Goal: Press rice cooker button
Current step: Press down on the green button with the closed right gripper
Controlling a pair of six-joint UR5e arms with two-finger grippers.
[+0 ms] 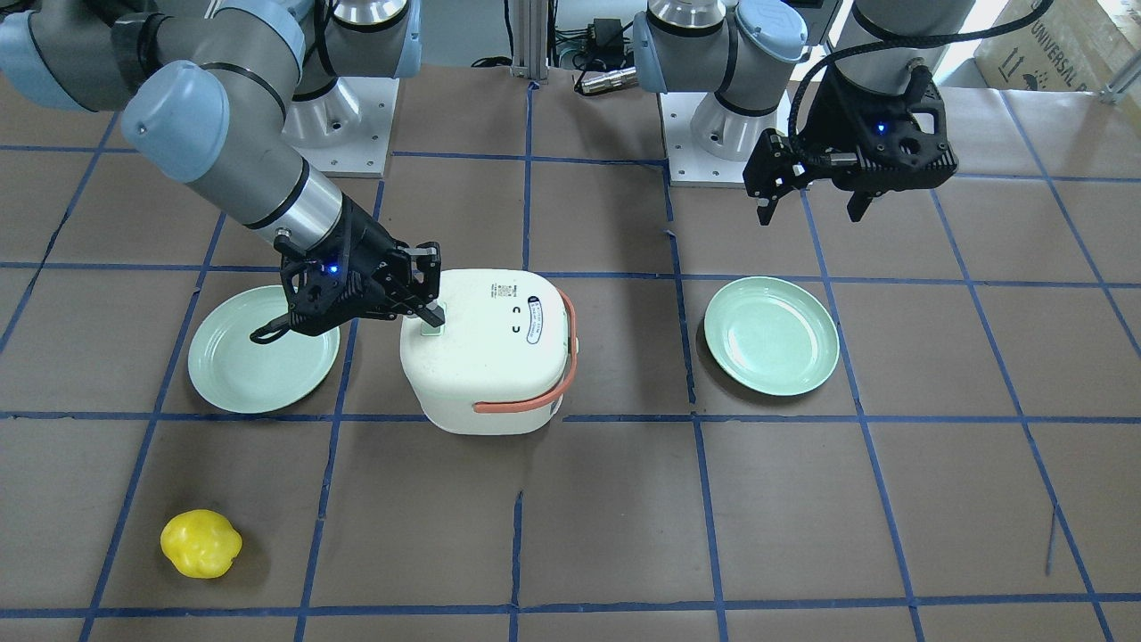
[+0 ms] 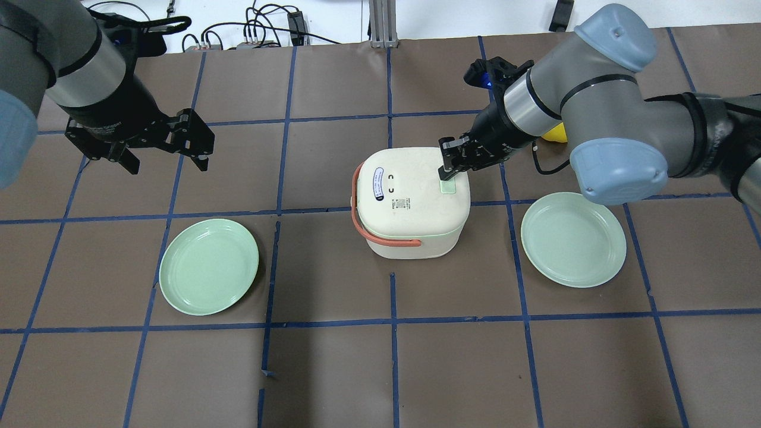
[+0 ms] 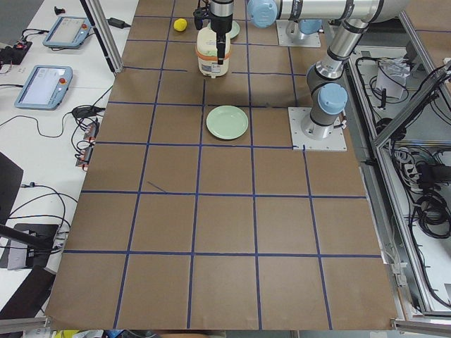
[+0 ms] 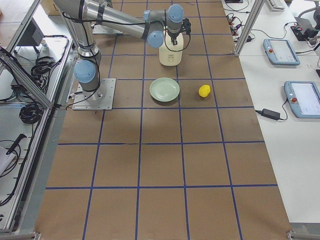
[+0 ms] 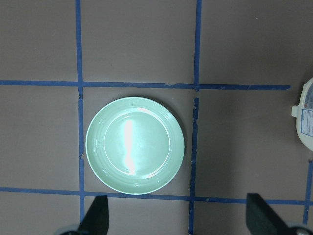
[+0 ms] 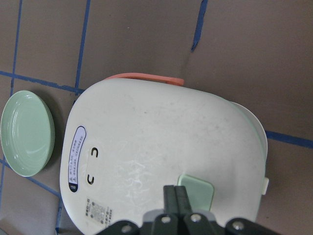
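While the push is being made, force is best being directed straight down through the middle of the pale green button (image 2: 447,186), so that the rice cooker (image 2: 410,208) is not being tipped or slid. The right claw (image 2: 443,173) is being held at that button with its fingers closed together into one tip. The white, round-cornered cooker, with its orange handle (image 2: 364,229), is resting mid-bench (image 2: 333,368) between two green plates. The left claw (image 2: 167,161) is being held spread open, well apart.
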